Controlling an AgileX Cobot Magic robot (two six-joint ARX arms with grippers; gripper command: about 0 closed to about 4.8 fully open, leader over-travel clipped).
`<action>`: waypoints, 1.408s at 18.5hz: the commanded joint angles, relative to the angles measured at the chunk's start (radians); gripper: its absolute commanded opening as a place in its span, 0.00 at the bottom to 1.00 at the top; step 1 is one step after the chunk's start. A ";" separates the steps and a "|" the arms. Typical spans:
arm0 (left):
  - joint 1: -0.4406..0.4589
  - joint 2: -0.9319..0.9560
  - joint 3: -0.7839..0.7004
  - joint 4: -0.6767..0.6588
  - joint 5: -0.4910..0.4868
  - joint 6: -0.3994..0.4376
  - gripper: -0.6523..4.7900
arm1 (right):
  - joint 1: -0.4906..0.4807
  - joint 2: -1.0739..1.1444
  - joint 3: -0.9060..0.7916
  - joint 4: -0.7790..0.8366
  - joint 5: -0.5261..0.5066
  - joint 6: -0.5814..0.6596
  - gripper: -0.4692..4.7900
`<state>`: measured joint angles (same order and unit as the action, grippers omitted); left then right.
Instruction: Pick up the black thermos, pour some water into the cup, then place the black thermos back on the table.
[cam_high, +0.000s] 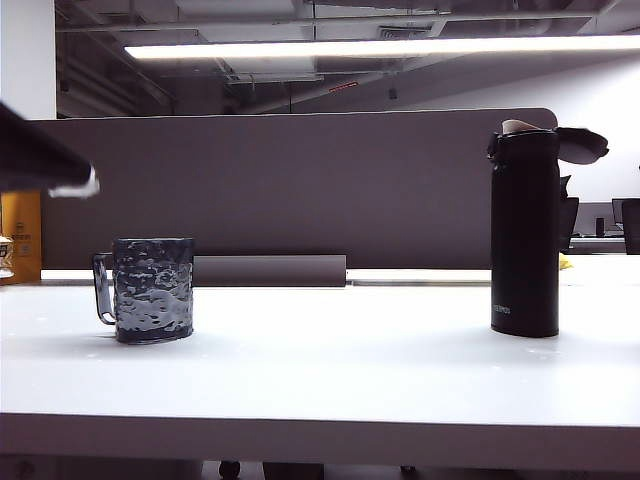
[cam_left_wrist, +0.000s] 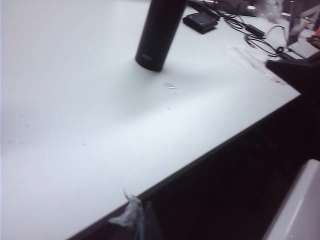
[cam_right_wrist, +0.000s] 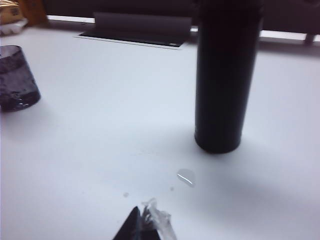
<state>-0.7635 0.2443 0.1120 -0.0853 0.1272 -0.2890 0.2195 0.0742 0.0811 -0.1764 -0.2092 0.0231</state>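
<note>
1. Two task things standing well apart on the broad white table (cam_high: 330, 370): tall matte black thermos (cam_high: 525, 235) upright to the right, flip lid hinged open; short dark grey-blue hammered glass cup (cam_high: 153, 289) upright to the left, handle turned outward.
2. Behind them: dark grey partition panel (cam_high: 300, 185), low grey bar (cam_high: 268, 270) at its foot, yellow box (cam_high: 20, 235) at far left.
3. Beyond the thermos in the left wrist view: small black case (cam_left_wrist: 200, 22), tangled black cables (cam_left_wrist: 252, 35).
4. Small water drop (cam_right_wrist: 186, 176) on the table just in front of the thermos base.
5. Left tool (cam_left_wrist: 136, 221): tips nearly together, a small white scrap at them, at the table's front edge, well apart from the thermos.
6. Right tool (cam_right_wrist: 145, 225): closed and empty, above the table, near the thermos and not touching it; cup farther off.
7. Nothing between either tool and the thermos.
</note>
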 joint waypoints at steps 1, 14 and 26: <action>-0.001 0.000 -0.037 0.083 -0.004 -0.040 0.11 | 0.001 -0.008 -0.012 0.024 0.047 0.011 0.07; -0.001 0.002 -0.103 0.169 -0.131 -0.033 0.11 | 0.000 -0.018 -0.078 0.037 0.140 0.082 0.08; 0.285 -0.106 -0.103 0.153 -0.055 -0.033 0.11 | -0.007 -0.066 -0.078 0.012 0.077 0.201 0.19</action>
<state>-0.5335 0.1467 0.0078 0.0574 0.0704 -0.3290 0.2188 0.0456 0.0082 -0.1600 -0.1318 0.2203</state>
